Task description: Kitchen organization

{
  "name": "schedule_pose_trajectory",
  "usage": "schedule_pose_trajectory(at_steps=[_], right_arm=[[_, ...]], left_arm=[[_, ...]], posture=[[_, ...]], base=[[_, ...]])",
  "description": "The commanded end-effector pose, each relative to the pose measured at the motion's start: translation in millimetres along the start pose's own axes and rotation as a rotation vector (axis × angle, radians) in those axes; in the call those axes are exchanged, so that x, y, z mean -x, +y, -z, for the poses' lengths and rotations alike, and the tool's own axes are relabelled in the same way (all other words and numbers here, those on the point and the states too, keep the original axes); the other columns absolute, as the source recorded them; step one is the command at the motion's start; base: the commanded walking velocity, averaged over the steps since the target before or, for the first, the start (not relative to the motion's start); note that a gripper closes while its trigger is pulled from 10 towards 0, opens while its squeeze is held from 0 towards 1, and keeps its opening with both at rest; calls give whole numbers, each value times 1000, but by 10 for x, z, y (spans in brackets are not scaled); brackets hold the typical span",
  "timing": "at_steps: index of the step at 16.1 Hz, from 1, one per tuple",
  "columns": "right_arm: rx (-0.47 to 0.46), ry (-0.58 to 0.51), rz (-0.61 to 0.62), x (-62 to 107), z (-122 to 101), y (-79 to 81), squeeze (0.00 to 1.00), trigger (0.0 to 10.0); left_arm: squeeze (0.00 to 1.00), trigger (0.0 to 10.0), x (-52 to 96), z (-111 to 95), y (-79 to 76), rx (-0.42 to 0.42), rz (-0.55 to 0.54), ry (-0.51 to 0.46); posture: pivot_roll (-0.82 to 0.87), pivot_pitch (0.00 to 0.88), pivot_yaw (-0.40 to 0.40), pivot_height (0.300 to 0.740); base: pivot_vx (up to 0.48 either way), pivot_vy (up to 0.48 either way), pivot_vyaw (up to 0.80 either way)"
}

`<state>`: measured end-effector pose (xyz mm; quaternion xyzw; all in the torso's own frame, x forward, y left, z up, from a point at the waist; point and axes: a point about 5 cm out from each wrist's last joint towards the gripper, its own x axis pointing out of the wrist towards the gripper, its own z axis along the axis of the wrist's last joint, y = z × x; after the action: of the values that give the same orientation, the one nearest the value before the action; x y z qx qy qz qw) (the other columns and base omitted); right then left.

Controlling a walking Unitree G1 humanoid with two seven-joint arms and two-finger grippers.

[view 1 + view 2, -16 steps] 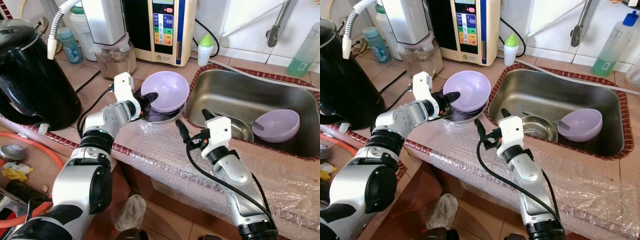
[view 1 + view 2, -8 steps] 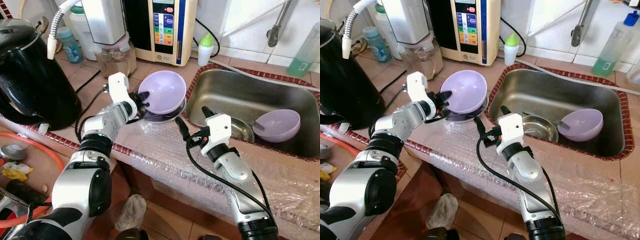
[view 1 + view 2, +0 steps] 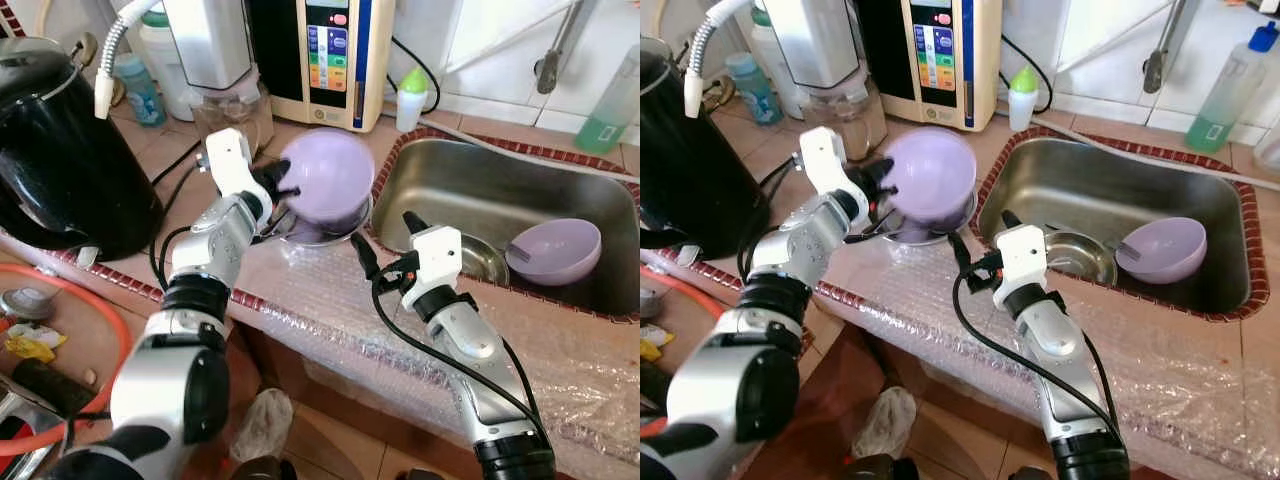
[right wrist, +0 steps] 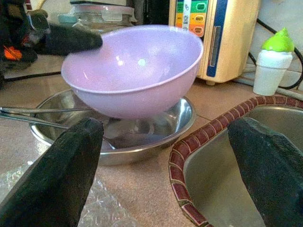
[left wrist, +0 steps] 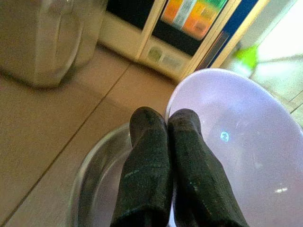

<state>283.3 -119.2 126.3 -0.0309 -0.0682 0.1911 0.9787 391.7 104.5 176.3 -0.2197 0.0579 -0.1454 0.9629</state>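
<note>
My left gripper point(image 3: 284, 187) is shut on the rim of a purple bowl point(image 3: 328, 176), which it holds tilted just above a shallow steel dish point(image 3: 312, 233) on the tiled counter. The left wrist view has both fingers point(image 5: 147, 161) pinched together at the bowl's edge point(image 5: 227, 142). From the right wrist, the bowl point(image 4: 135, 71) hangs clear of the dish point(image 4: 142, 135), where a utensil lies. My right gripper point(image 3: 385, 236) stands open at the sink's near-left corner, with nothing between its fingers. A second purple bowl point(image 3: 555, 252) with a fork rests in the sink point(image 3: 470, 180).
A black kettle point(image 3: 60, 150) stands at the left. A blender point(image 3: 230, 90), a water unit point(image 3: 330, 55) and a green-capped bottle point(image 3: 410, 98) line the back. A steel bowl point(image 3: 488, 260) lies in the sink. Bubble wrap point(image 3: 320, 295) covers the counter's front edge.
My left gripper has raised the purple bowl off the steel dish and tipped it toward me. The right arm has stayed where it was.
</note>
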Motion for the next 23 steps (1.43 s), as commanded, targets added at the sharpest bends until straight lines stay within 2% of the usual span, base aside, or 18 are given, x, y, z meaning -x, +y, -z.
schedule_pose_trajectory(at_steps=[1,4,5,7,8,13,14,15,17,20,23], right_arm=[[-4,-20,18,-26,-34,-12,0,10000],[-27,-72,66,-101,-169,-100,0,10000],[-54,-99,91,-146,-239,-141,0,10000],[-113,-159,135,-219,-400,-212,0,10000],[-162,-171,150,-268,-453,-228,0,10000],[-221,-127,193,-443,-385,-189,0,10000],[-197,-99,221,-492,-357,-192,0,2706],[-231,-96,244,-536,-349,-202,0,0],[-281,-92,275,-591,-350,-225,0,0],[-376,-60,359,-626,-327,-339,0,0],[-474,20,446,-606,-220,-443,0,0]], left_arm=[[0,0,33,-42,-12,-25,22,-48],[0,0,106,-9,-68,-66,39,-127],[0,0,129,-15,-93,-79,49,-152],[0,0,173,-28,-155,-182,85,-187],[0,0,200,-9,-172,-186,94,-194],[0,0,301,-55,-432,-217,245,-281],[0,0,325,-62,-450,-214,252,-293],[0,0,346,-61,-457,-206,259,-301],[0,0,379,-49,-479,-201,277,-305],[0,0,413,-25,-501,-230,296,-307],[0,0,418,-24,-526,-241,309,-313]], posture=[[-54,6,99,740],[-50,6,88,740],[-49,6,86,740],[-46,6,82,740],[-46,5,82,740],[-45,7,84,740],[-43,7,85,740],[-43,7,85,740],[-35,6,81,740],[-31,5,78,740],[-40,6,80,740]], base=[[0,0,0],[0,0,0],[0,0,0],[0,0,0],[0,0,0],[0,0,0],[0,0,0],[0,0,0],[0,0,0],[0,0,0],[0,0,0]])
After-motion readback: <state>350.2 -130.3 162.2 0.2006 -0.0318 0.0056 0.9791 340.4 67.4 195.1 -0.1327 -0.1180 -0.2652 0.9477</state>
